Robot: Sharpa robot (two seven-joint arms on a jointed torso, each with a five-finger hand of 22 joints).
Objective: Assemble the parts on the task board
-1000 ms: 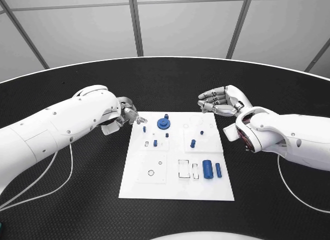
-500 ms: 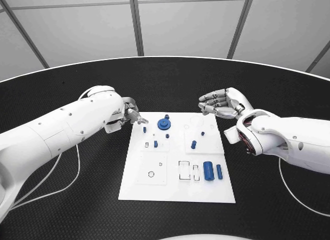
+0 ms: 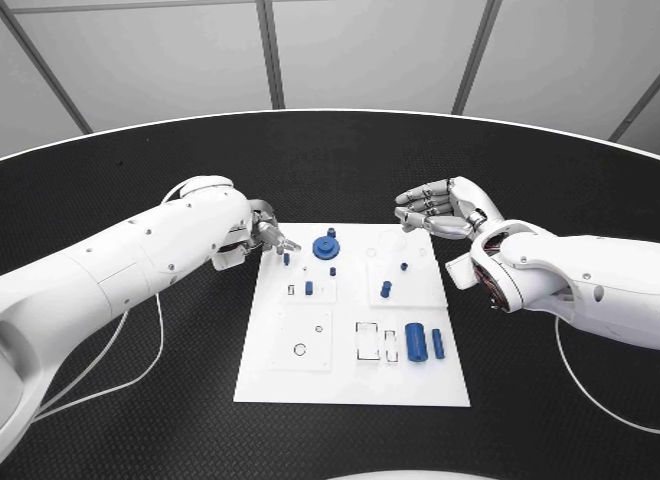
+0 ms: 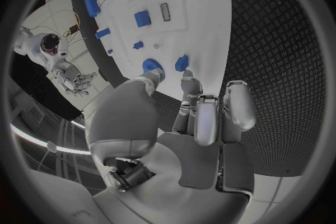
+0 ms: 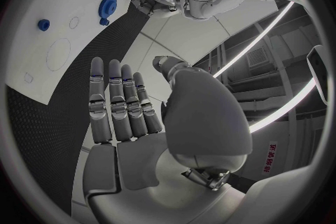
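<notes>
The white task board (image 3: 280, 375) lies in the middle of the table. On it, at the far end, stand a round blue part (image 3: 327, 246) and several small blue pegs such as one (image 3: 286, 258) by the left edge. Two blue cylinders (image 3: 415, 340) lie near the right edge. My left hand (image 3: 258, 235) hovers at the board's far left corner, fingers apart and holding nothing. The left wrist view shows its fingertips (image 4: 198, 102) just short of a small peg (image 4: 182, 62) and the round part (image 4: 152, 65). My right hand (image 3: 434, 208) hangs beyond the far right corner, fingers (image 5: 115, 101) partly curled and empty.
Black textured table (image 3: 128, 400) surrounds the board on every side. Several outlined empty recesses (image 3: 368, 338) mark the board's near half. A thin white cable (image 3: 143, 350) trails on the table under my left arm, and another (image 3: 590, 400) lies under my right arm.
My left hand has edged slightly toward the board's far left corner. My right hand has stayed nearly still. The parts have not moved.
</notes>
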